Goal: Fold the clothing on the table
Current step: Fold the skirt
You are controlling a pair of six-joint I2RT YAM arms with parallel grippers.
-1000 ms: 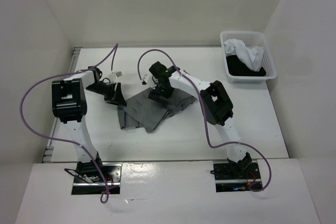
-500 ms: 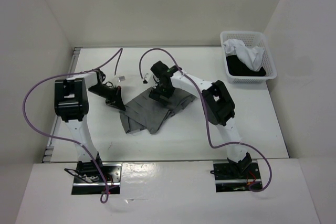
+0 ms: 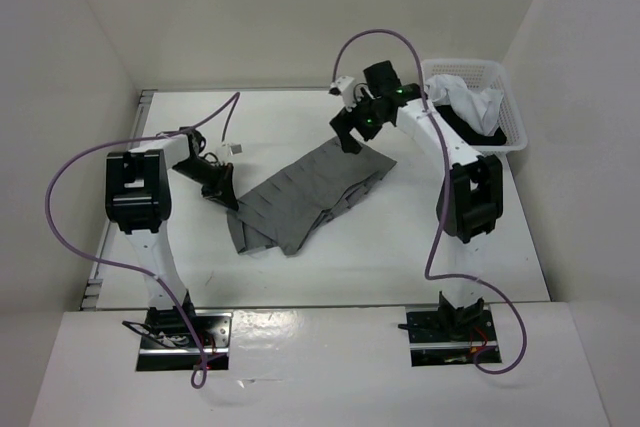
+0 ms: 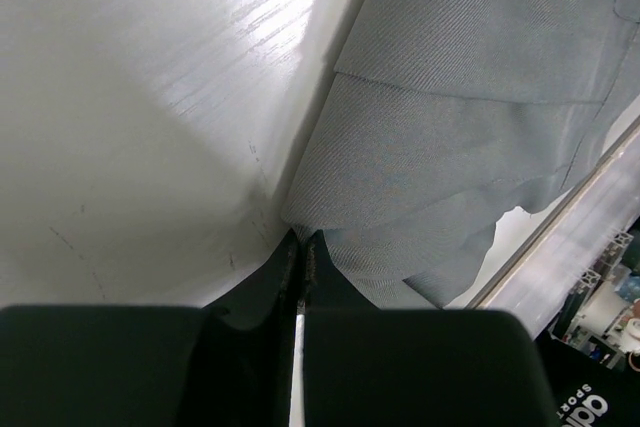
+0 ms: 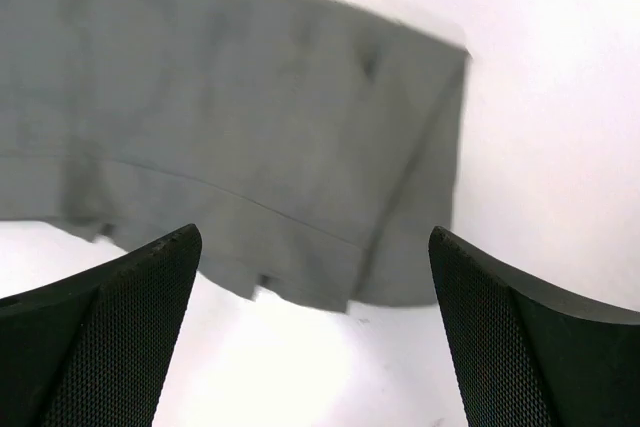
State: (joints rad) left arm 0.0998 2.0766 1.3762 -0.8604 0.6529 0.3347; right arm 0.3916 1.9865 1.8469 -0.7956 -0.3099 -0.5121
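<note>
Top external view: my left gripper [image 3: 222,189] sits left of centre, down at the left corner of the skirt [image 3: 300,197], which lies spread on the table [image 3: 350,267] as a dark grey band slanting from lower left to upper right, pleats running along it. My right gripper [image 3: 352,132] hangs over the skirt's upper right end, apart from the cloth.

At the upper right of that view stands a white basket [image 3: 518,139] with a white garment [image 3: 470,99] on top of a black garment [image 3: 462,133].

From the left wrist, my left gripper [image 4: 300,242] has its jaws pressed together, with the skirt's [image 4: 450,147] corner pinched at their tips. The pleated cloth fans away toward the upper right of the frame. A metal rail [image 4: 565,232] crosses the lower right corner. Below it is white lettering [image 4: 612,407] on something dark, cut off by the frame edge. I read the word "SPORT" turned on its side, and I cannot make out the larger letters beside it.

From the right wrist, my right gripper [image 5: 312,237] is spread wide and holds nothing. The skirt [image 5: 230,147] fills the upper part of the frame, blurred, with its corner at the upper right.
</note>
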